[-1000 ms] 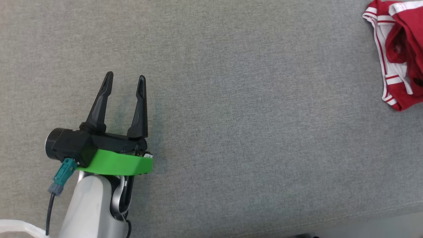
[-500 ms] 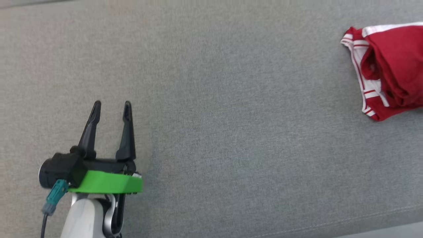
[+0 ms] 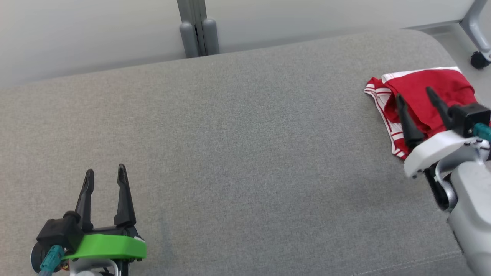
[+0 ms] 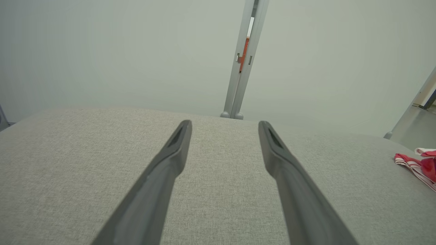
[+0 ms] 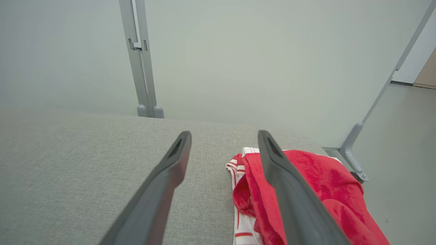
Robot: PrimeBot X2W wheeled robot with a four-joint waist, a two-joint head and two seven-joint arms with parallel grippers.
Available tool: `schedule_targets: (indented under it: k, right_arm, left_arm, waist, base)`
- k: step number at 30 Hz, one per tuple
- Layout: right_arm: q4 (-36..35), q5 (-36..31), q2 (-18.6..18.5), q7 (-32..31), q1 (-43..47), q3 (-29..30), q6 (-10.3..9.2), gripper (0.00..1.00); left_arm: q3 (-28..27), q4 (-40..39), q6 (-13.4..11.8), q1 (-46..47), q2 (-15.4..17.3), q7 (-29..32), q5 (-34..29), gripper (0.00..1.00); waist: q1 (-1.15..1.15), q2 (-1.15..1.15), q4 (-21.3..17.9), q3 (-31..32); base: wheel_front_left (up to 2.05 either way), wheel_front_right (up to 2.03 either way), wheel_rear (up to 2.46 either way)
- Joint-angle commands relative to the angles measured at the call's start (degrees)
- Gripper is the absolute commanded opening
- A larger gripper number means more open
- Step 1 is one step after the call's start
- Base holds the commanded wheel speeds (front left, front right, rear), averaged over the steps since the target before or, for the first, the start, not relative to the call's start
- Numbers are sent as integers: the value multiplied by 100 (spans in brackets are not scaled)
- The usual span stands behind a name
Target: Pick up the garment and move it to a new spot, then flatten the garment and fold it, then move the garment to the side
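The garment (image 3: 441, 78) at 2 o'clock on the surface (image 3: 245, 153) looks folded and put aside, and the left gripper (image 3: 105, 168) and right gripper (image 3: 414, 92) hold their jaws wide open, empty.

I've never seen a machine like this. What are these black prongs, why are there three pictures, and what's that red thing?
This is a robot with two arms. Each arm ends in a tool: two long dark fingers that pinch things. The wide picture comes from a camera on the robot's head, looking down. In it the left tool is at the lower left and the right tool is at the right. The other two pictures come from a camera on each wrist, looking along that tool's own fingers, so the prongs rise from the bottom edge. The surface is a grey upholstered bench. The red thing is a folded red garment with white stripes, lying near the bench's right end. Both tools are open and hold nothing. The right one is poised by the garment, which the robot is meant to pick up and fold.
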State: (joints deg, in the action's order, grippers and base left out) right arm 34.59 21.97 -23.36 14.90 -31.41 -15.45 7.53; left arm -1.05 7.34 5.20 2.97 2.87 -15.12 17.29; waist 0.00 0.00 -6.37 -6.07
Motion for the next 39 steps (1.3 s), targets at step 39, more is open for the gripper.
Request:
schedule_targets:
  k: [39]
  right_arm:
    - [-1494, -542, 1674, -416, 2273, 1122, -10, 100]
  left_arm:
    - [-76, 468, 107, -474, 12, 3, -142, 100]
  waist:
    - [0, 0, 228, 709]
  base:
    - [0, 0, 0]
